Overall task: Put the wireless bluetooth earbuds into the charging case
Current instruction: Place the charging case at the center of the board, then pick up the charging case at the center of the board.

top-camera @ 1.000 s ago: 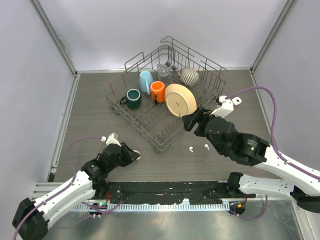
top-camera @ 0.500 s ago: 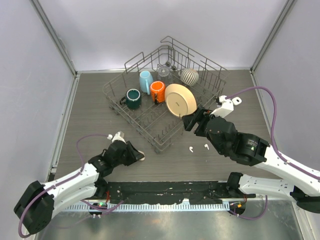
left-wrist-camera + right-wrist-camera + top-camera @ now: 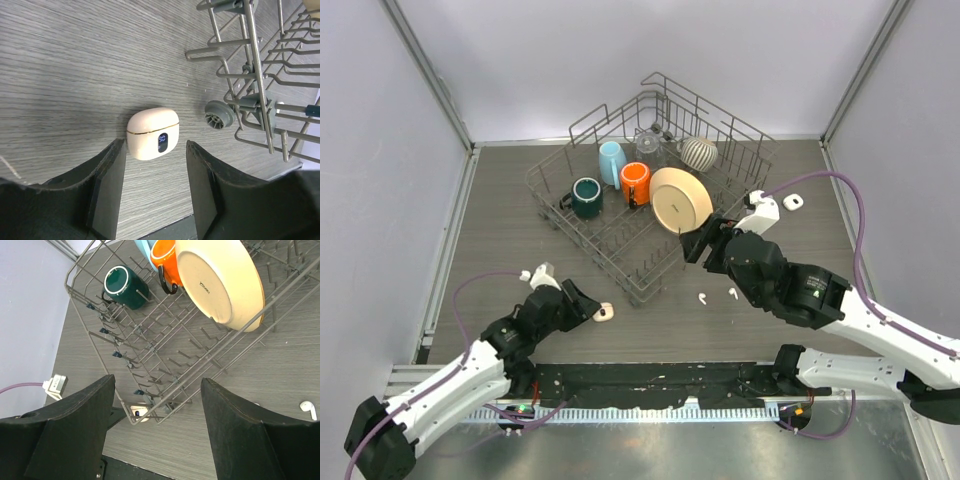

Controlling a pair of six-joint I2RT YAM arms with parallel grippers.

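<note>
Grey wood-grain table (image 3: 500, 230): left gripper (image 3: 155, 144) part-open, charging case (image 3: 152, 132) lying unclamped between its tips; right gripper (image 3: 157, 380) wide, empty.

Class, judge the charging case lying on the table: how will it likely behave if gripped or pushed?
The case looks rigid, a closed shell, so it probably won't flex. Its smooth rounded sides may slip when pinched. Lying flat on the table, it would likely slide rather than roll.
</note>
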